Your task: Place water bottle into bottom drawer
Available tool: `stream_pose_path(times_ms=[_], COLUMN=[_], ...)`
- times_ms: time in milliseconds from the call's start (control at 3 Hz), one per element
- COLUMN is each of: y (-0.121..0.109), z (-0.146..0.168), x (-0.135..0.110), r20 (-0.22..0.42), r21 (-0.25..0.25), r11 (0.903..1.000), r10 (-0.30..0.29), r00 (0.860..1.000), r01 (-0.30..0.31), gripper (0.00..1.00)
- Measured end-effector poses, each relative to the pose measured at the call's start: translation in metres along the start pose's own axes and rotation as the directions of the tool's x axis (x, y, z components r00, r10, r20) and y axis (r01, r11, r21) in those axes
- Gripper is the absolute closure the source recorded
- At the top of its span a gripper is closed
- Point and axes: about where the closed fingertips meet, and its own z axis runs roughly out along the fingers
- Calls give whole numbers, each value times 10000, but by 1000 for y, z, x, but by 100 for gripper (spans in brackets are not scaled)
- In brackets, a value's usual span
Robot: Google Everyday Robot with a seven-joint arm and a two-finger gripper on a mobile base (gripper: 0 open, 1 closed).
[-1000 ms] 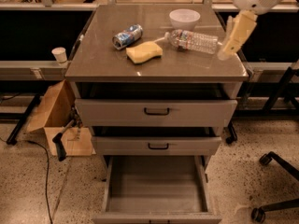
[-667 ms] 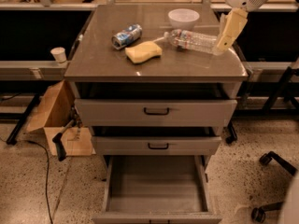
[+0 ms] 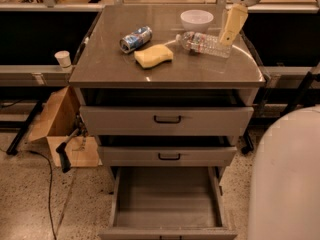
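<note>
The water bottle (image 3: 202, 43) lies on its side on the grey cabinet top (image 3: 115, 66), right of centre, with its white cap pointing left. My gripper (image 3: 227, 36) hangs from the upper right, its cream-coloured tip right over the bottle's right end. Whether it touches the bottle is unclear. The bottom drawer (image 3: 167, 204) is pulled out at the foot of the cabinet and shows a plain grey interior with nothing in it.
A blue-silver can (image 3: 136, 38), a yellow sponge (image 3: 153, 55) and a white bowl (image 3: 196, 19) share the cabinet top. The two upper drawers (image 3: 167, 120) are pulled out slightly. A cardboard box (image 3: 55, 119) stands at the left. A white robot body (image 3: 287, 179) fills the lower right.
My gripper has moved left from the cabinet's right edge and now hangs over the bottle's right end. The bottle, can and sponge have not moved on the top.
</note>
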Motion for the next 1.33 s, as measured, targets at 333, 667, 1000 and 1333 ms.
stream_pose_path(times_ms=[333, 667, 1000, 1333], y=[-19, -26, -28, -30], z=[17, 37, 53, 66], x=[20, 39, 56, 65], r20=[-1030, -1744, -2124, -2153], r21=[316, 309, 215, 169], r11=[9992, 9977, 9955, 9936], r10=[295, 650, 953, 1128], r00=[9942, 9825, 9725, 9700], r01=[-264, -605, -928, -1117], gripper=[0, 0, 0, 0])
